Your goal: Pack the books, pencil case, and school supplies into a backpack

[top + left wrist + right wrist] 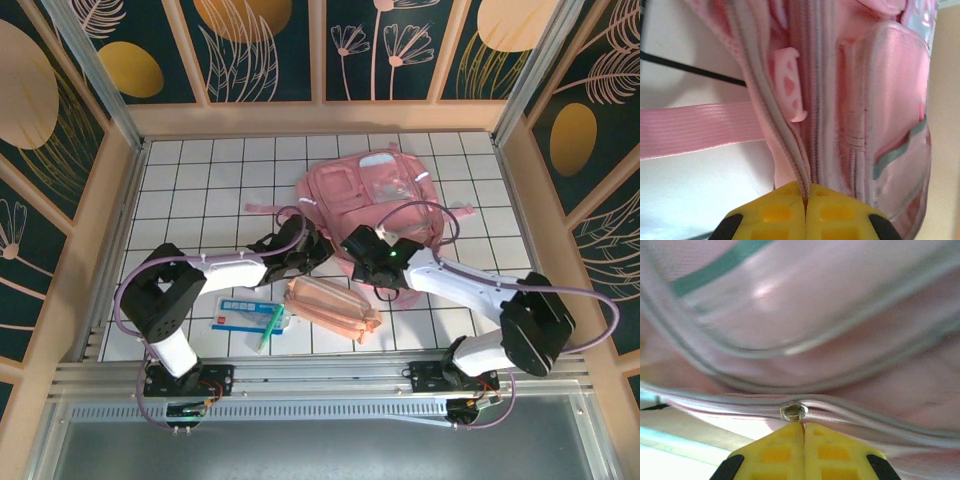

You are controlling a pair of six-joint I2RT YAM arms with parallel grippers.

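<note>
White tiled surface (200,190), floral wall panels (260,50). Pencil case (330,308), packet (235,312), pen (270,328) nearer the front rail than left fingers (802,197), which grasp backpack (890,100) zipper edge; right fingers (801,437) clenched.

White gridded tabletop (200,180), dark floral wall panels (265,50), metal front rail (320,375)

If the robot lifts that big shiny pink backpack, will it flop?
Probably floppy: the big glossy pink backpack lies slumped flat, and its zipper edge bends where the left gripper pinches it. Its shiny surface may be slippery.
</note>
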